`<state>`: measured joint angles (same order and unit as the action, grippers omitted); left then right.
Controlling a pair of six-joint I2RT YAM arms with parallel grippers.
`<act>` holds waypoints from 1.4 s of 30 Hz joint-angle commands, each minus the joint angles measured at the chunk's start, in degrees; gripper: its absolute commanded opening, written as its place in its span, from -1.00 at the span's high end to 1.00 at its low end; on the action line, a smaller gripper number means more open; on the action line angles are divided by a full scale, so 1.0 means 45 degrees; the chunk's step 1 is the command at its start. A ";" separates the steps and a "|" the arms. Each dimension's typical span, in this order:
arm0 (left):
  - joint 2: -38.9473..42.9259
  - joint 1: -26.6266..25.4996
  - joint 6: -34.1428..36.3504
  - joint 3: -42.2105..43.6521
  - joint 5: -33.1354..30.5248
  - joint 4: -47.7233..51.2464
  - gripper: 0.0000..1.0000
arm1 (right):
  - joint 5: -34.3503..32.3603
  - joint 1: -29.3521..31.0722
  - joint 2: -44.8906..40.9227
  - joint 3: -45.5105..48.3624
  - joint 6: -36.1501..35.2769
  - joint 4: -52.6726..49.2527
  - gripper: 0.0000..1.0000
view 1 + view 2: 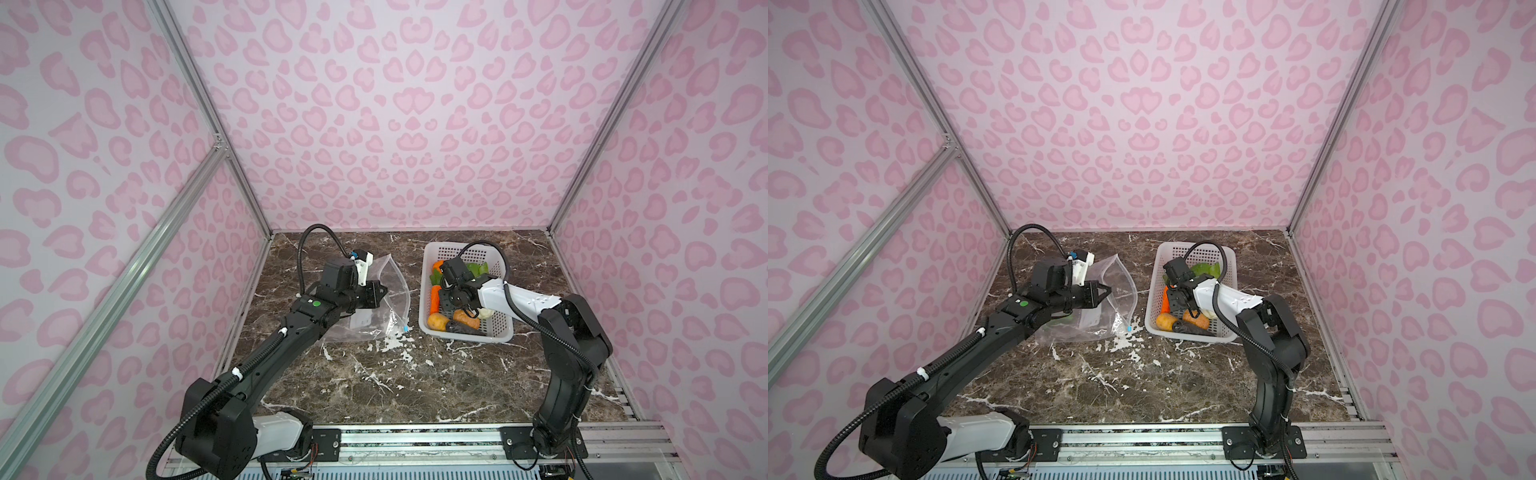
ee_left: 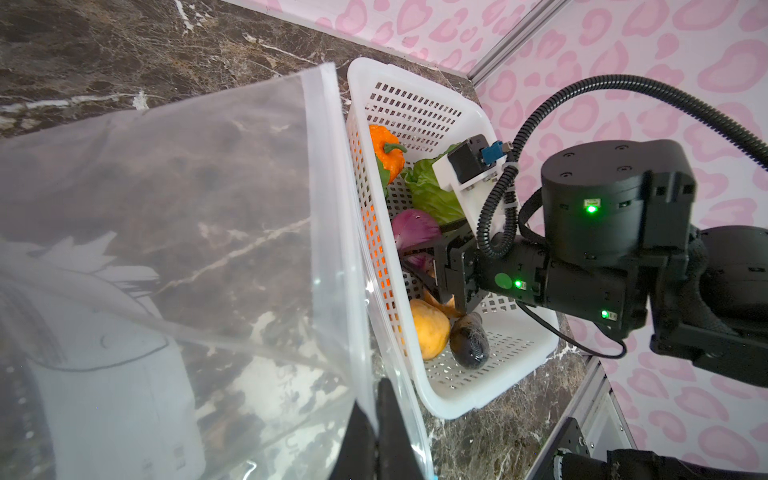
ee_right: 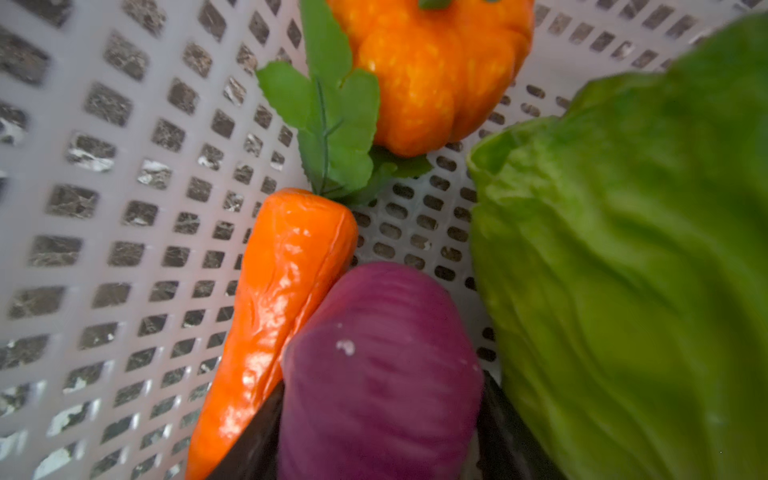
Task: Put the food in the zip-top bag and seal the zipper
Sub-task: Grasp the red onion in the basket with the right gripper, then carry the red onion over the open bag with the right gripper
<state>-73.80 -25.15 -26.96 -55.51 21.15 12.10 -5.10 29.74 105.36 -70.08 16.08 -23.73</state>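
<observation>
A dark marbled desk sits inside pink spotted walls with metal frame posts at the corners. A white perforated basket stands right of centre. The clear zip-top bag lies just beside it on the left, and the basket's side wall stands between the bag and the food.

The left arm stretches over the bag and hides much of it in both top views. The left end effector is pressed together on the bag's lip by the zipper. The zipper edge runs alongside the basket, with its blue slider tab at the near end. The mouth faces the basket and the bag's long axis runs away from it towards the left wall.

All the food is in the basket. The pumpkin and cabbage sit at the far end. The carrot lies lengthwise against the wall nearest the bag, leafy top towards the pumpkin. A yellow-orange piece and a dark piece lie at the near end.

The right arm and its cable cover the basket's middle in both top views. The right end effector is down among the food. Its fingers flank the purple piece, close against both sides. I cannot tell whether they grip it.
</observation>
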 commanded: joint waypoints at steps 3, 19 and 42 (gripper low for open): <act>0.0034 0.0002 0.0034 -0.0083 -0.0070 -0.0150 0.96 | 0.0464 -0.0154 -0.0184 0.0276 0.0137 0.0144 0.14; 0.0028 -0.0019 0.0012 -0.0092 0.0008 -0.0151 0.96 | 0.1435 -0.0624 -0.1238 0.0866 0.0071 0.0764 0.32; -0.0182 -0.0046 -0.0024 -0.0107 0.0100 -0.0208 0.96 | 0.4116 -0.0258 -0.4651 0.2219 -0.0964 0.2944 0.39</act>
<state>-74.35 -25.41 -26.96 -55.51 21.19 12.08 8.58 27.42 85.73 -60.53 13.45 -14.46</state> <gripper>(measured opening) 0.050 0.575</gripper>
